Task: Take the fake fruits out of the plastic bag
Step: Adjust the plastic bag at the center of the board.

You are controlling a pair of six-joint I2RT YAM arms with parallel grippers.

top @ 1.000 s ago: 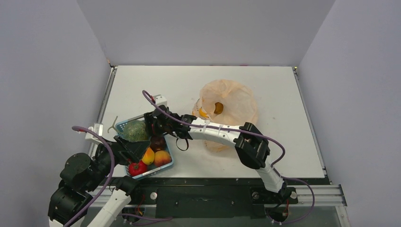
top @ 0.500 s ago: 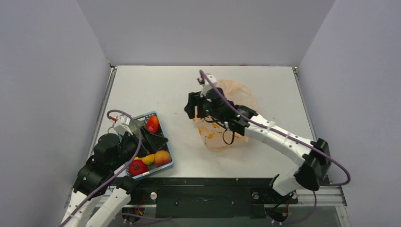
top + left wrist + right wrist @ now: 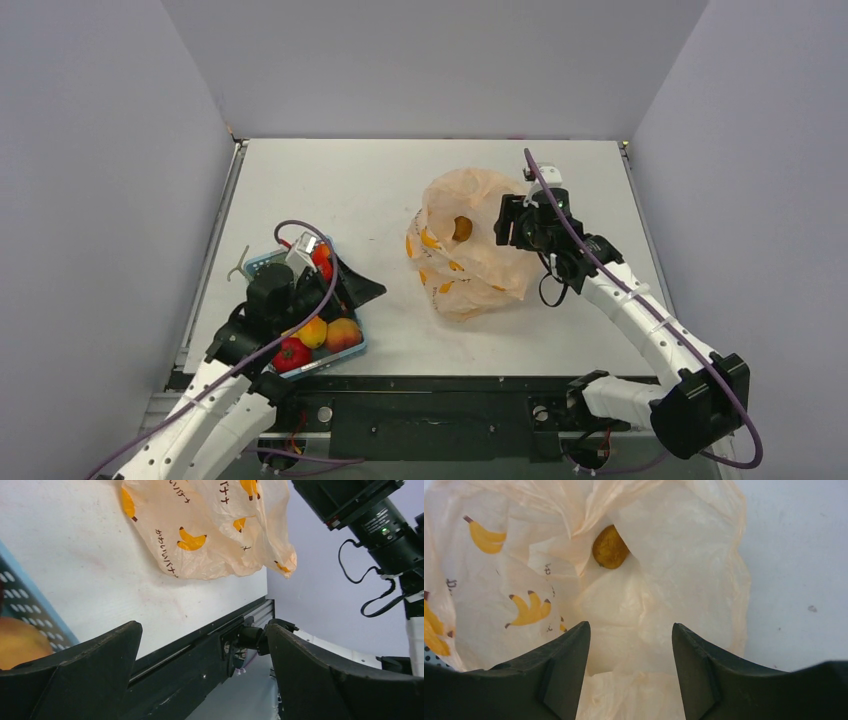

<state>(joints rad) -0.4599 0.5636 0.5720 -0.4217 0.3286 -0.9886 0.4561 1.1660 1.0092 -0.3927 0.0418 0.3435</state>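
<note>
The plastic bag point(image 3: 470, 262), pale peach with printed bananas, lies crumpled at mid-table. Its mouth faces up and right, and one orange-yellow fake fruit point(image 3: 462, 228) shows inside; the right wrist view has the same fruit point(image 3: 610, 547) deep among the bag's folds point(image 3: 659, 580). My right gripper point(image 3: 501, 222) hovers at the bag's right side, aimed into the mouth. It point(image 3: 630, 630) is open with only bag film below it. My left gripper point(image 3: 362, 292) stands wide open beside the basket's right edge, and it point(image 3: 202, 630) is empty, with the bag point(image 3: 215, 525) ahead of it.
A blue mesh basket point(image 3: 256, 264) at the near left holds a red tomato-like fruit point(image 3: 290, 355), a peach point(image 3: 343, 333), a yellow fruit point(image 3: 314, 332) and a red-orange one point(image 3: 322, 258). A melon's stem sticks out over its left edge. Walls enclose the table.
My right arm has swung from the basket, across the bag, to the bag's right side. My left arm has moved over the basket and turned right. A red-orange fruit now shows in the basket.
</note>
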